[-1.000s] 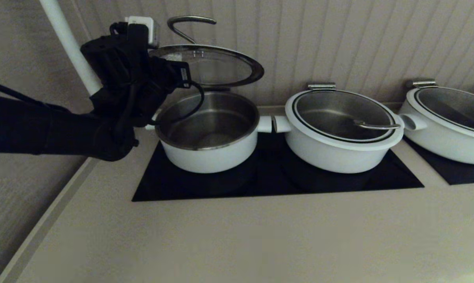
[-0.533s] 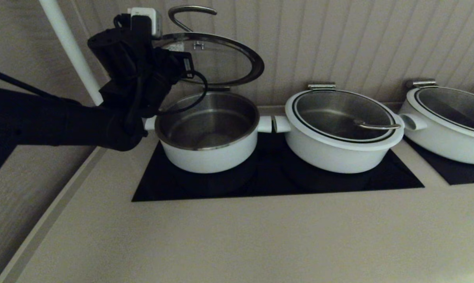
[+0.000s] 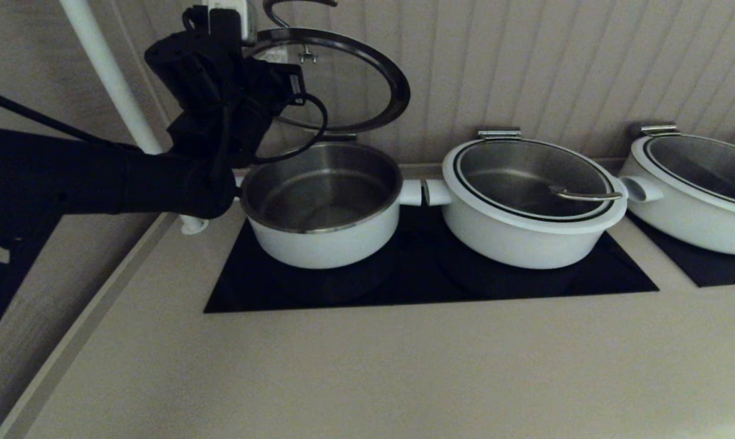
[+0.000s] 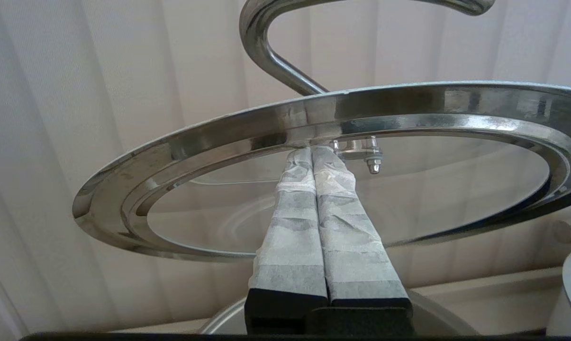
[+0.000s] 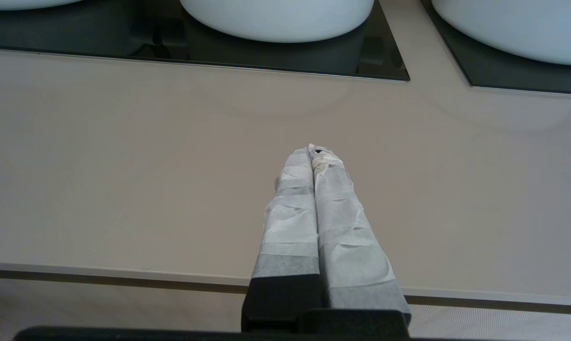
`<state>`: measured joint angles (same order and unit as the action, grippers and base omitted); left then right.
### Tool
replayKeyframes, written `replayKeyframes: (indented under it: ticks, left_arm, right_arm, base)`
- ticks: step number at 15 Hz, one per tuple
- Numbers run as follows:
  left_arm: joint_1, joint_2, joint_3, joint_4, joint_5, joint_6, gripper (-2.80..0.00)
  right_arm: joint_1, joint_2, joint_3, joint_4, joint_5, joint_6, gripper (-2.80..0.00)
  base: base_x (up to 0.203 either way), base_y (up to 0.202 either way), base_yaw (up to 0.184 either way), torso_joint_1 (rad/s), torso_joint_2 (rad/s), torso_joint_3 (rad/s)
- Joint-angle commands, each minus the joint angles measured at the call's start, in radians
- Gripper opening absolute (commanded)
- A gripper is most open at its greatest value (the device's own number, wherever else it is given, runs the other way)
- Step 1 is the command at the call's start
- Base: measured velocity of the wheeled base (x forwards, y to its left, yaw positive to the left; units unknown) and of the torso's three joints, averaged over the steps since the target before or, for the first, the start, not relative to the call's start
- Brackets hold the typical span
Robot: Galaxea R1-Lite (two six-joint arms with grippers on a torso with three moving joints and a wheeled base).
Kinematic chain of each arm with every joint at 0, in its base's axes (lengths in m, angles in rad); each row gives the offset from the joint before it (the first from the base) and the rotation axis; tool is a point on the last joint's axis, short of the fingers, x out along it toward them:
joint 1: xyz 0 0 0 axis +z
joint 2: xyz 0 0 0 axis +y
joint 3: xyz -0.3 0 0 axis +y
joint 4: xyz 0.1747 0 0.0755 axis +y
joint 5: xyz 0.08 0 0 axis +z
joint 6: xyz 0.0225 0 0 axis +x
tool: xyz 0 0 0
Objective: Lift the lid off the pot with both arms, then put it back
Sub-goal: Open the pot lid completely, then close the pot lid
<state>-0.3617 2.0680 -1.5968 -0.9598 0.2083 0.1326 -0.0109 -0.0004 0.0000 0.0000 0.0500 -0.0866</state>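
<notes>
The lid (image 3: 349, 79), clear glass in a steel ring with a curved wire handle, stands tilted up above the open pot (image 3: 324, 238), its back edge low near the pot's rear rim. My left gripper (image 3: 272, 56) is shut at the lid's raised left side. In the left wrist view its taped fingertips (image 4: 312, 150) touch the underside of the lid's rim (image 4: 408, 102), next to the handle bolt, with nothing held between them. My right gripper (image 5: 313, 149) is shut and empty over the bare counter near its front edge, outside the head view.
Two wider white pots (image 3: 529, 231) (image 3: 696, 213) with their lids on stand to the right on black cooktops (image 3: 428, 286). A white pole (image 3: 105, 67) and the ribbed wall stand close behind the left arm. The beige counter (image 3: 367, 372) stretches in front.
My left gripper has risen and shifted slightly right, tipping the lid's raised side higher and steeper over the pot. The pots have not moved.
</notes>
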Motion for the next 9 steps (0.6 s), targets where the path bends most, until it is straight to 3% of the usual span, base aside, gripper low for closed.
replayKeyframes:
  ticks: [1, 6, 9]
  left_arm:
    - [0.000, 0.017, -0.029, -0.005, 0.001, 0.001, -2.80]
    - [0.001, 0.081, -0.186, 0.000, -0.001, 0.018, -2.80]
    - [0.001, 0.101, -0.213, 0.003, 0.000, 0.025, -2.80]
  right_arm:
    - [0.000, 0.000, 0.000, 0.000, 0.001, -0.001, -2.80]
    - [0.000, 0.000, 0.000, 0.000, 0.001, -0.001, -2.80]
    - [0.000, 0.000, 0.000, 0.000, 0.001, -0.001, -2.80]
  base:
    - [0.000, 0.000, 0.000, 0.000, 0.00, 0.000]
    - [0.000, 0.000, 0.000, 0.000, 0.00, 0.000]
    - [0.000, 0.000, 0.000, 0.000, 0.00, 0.000]
